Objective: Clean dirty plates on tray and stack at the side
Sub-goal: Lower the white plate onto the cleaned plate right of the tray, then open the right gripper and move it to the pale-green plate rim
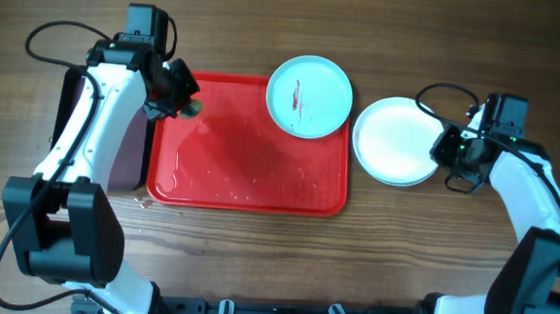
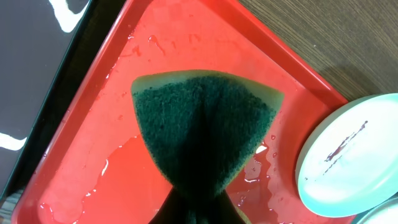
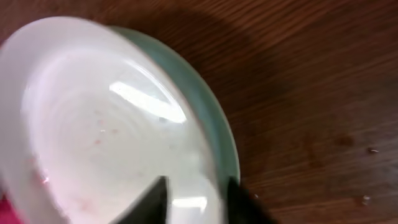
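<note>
A pale turquoise plate (image 1: 309, 95) (image 2: 354, 155) with dark red smears rests on the back right corner of the red tray (image 1: 250, 165) (image 2: 93, 155). Right of the tray, on the table, a white plate (image 1: 396, 140) (image 3: 106, 143) lies on top of another turquoise plate (image 3: 214, 118). My left gripper (image 1: 179, 90) (image 2: 202, 211) is shut on a green and yellow sponge (image 1: 193, 106) (image 2: 205, 134) above the tray's back left corner. At the white plate's right rim my right gripper (image 1: 446, 148) (image 3: 196, 199) is open, one finger on each side of the rim.
A black tray (image 1: 130, 148) (image 2: 37, 68) lies against the red tray's left side, partly under my left arm. Water drops and puddles cover the red tray's floor. Bare wooden table lies in front of and to the right of the stacked plates.
</note>
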